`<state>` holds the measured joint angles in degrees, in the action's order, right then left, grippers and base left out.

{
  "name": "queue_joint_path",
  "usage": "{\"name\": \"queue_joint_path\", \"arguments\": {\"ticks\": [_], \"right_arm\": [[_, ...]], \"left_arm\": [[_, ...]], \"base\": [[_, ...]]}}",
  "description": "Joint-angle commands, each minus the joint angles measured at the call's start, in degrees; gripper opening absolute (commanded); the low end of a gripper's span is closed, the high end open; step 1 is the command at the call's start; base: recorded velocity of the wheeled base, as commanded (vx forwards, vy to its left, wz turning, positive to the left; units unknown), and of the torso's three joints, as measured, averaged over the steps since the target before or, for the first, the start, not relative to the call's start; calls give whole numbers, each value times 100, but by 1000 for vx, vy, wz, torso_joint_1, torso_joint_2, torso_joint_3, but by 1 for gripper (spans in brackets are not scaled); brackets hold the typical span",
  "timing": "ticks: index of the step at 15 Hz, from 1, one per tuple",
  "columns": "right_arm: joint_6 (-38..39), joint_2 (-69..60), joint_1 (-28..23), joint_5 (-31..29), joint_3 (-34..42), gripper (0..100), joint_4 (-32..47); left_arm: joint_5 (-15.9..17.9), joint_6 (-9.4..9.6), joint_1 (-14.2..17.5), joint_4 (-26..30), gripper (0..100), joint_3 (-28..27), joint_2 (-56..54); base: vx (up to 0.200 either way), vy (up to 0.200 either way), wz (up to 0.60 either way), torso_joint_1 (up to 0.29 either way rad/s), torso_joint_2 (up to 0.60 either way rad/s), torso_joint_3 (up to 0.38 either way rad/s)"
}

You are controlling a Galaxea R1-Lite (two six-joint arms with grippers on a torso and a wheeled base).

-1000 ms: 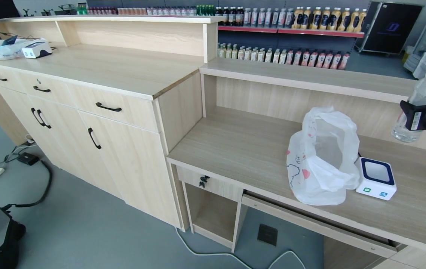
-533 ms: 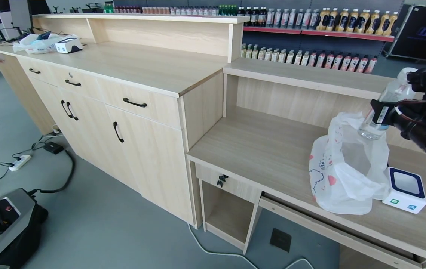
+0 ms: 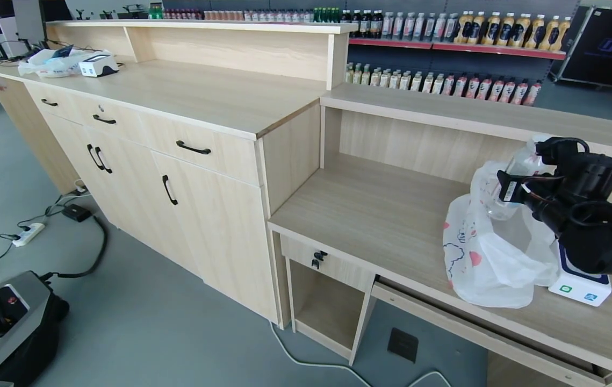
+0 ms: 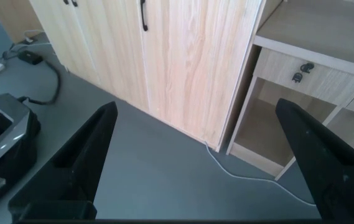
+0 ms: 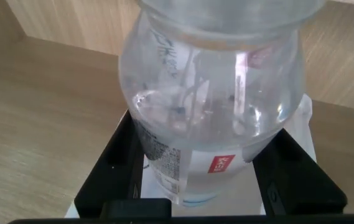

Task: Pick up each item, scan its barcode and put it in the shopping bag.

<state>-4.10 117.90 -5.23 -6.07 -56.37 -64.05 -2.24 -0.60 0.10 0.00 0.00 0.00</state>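
**While the right claw grips a water bottle at the bag's mouth: checkout desk, item by item**

As I read the feeds, the entries are these.

1. Right gripper [image 3: 507, 188]: closed on a clear plastic water bottle [image 3: 518, 166], one finger on each side of its body. In the wrist view the gripper [image 5: 204, 186] pinches the bottle [image 5: 220, 106] near its label.
2. Bottle: tilted, cap up and away from me, base low against the open top of the shopping bag [image 3: 491, 258]. I see the base through the thin plastic; I cannot tell how far inside it sits.
3. Shopping bag: white with red and blue print, standing on the lower desk [image 3: 381, 215].
4. Barcode scanner [image 3: 580, 287]: a white box just beside the bag, partly covered by my right arm.
5. Left gripper [image 4: 195, 162]: fingers spread wide with nothing between them, hanging over the grey floor in front of the cupboard doors [image 4: 183, 62].
6. Behind the desk: shelves of bottled drinks [image 3: 434, 83].
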Motion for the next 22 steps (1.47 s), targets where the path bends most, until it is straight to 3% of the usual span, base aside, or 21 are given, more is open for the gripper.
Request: {"name": "queue_joint_path", "arguments": {"ticks": [1,11,17,22], "right_arm": [[-21,524,84,80,-111,0,-152],[-329,682,154,106,-366,0,-160],[-680,-56,-75,282,-85,0,33],[-663,225,-374,273,205,0,6]], "left_arm": [[-4,-2,-1,0,100,0,0],[-4,-2,-1,0,100,0,0],[-4,-2,-1,0,100,0,0],[5,-2,-1,0,100,0,0]], "base": [[0,0,0,0,0,0],[0,0,0,0,0,0],[0,0,0,0,0,0],[0,0,0,0,0,0]]}}
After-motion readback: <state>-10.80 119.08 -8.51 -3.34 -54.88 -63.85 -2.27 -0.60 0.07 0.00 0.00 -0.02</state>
